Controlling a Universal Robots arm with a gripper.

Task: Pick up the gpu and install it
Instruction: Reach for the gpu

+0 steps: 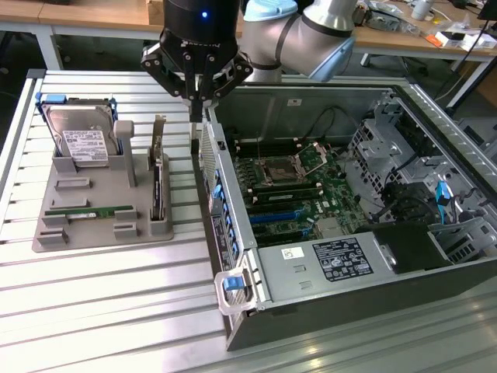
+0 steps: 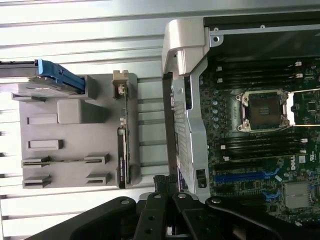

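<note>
The gpu (image 1: 158, 177) is a slim black card with a silver bracket. It stands on edge in the slot at the exterior view's right side of a grey holder tray (image 1: 74, 233). In the wrist view the gpu (image 2: 123, 150) appears as a thin dark strip along the tray's edge. My gripper (image 1: 199, 102) hangs shut and holds nothing. It is above the gap between the tray and the open computer case (image 1: 233, 256), close to the case's rear wall. Its dark fingers (image 2: 161, 184) meet beside that wall, off the card's end.
On the same tray stand a silver hard drive (image 1: 81, 141) in a blue-railed cradle and a thin green memory stick (image 1: 89, 211). The case holds the motherboard (image 1: 299, 186) with blue expansion slots (image 2: 245, 176), a CPU socket (image 2: 262, 111) and drive cages (image 1: 419, 179). The table (image 1: 101, 311) is slatted metal.
</note>
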